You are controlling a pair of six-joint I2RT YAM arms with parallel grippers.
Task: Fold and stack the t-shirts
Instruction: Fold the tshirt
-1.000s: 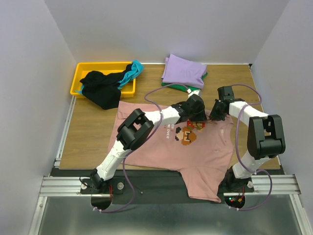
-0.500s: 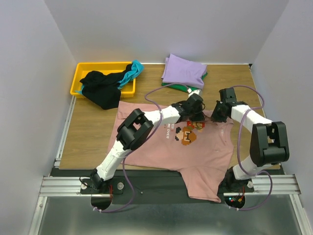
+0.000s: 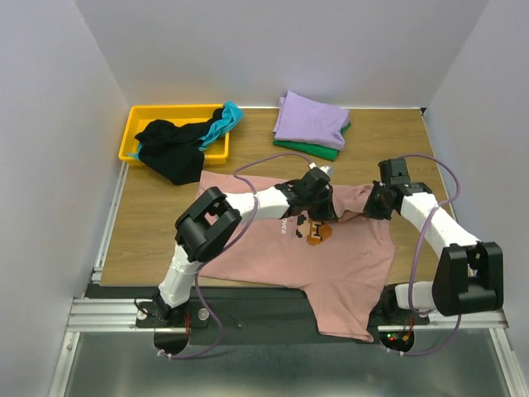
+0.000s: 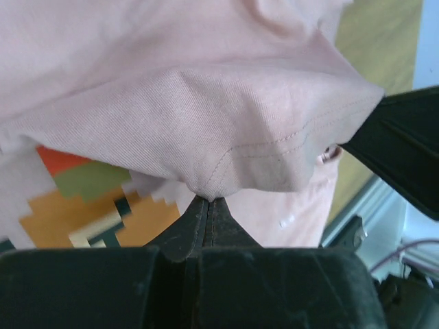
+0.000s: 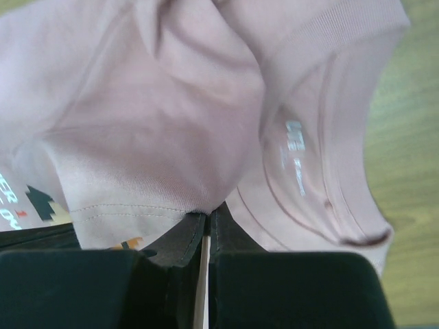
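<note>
Print check: the dusty-pink t-shirt [image 3: 351, 256] carries a pixel-art character print [image 3: 317, 233] in brown, orange, green and red, with white chest text [image 3: 288, 225] to its left. The arm covers most of the text and the visible letters read "OVER". In the right wrist view a white printed neck label [image 5: 295, 146] sits inside the collar [image 5: 322, 205], too blurred to read. The shirt lies spread over the near half of the worktop [image 3: 149, 240], with one part hanging over the near edge. The left hand [image 3: 321, 203] is over the print, its fingers together and clamped on a stitched hem fold of the pink cloth. The right hand [image 3: 374, 207] is just to its right beside the collar, its fingers likewise together and pinching a stitched hem. At the far edge, the lavender t-shirt [image 3: 310, 120] lies folded on the green t-shirt [image 3: 299, 147]. The black t-shirt [image 3: 169, 155] and the teal t-shirt [image 3: 225, 118] spill from the yellow bin [image 3: 132, 131].
</note>
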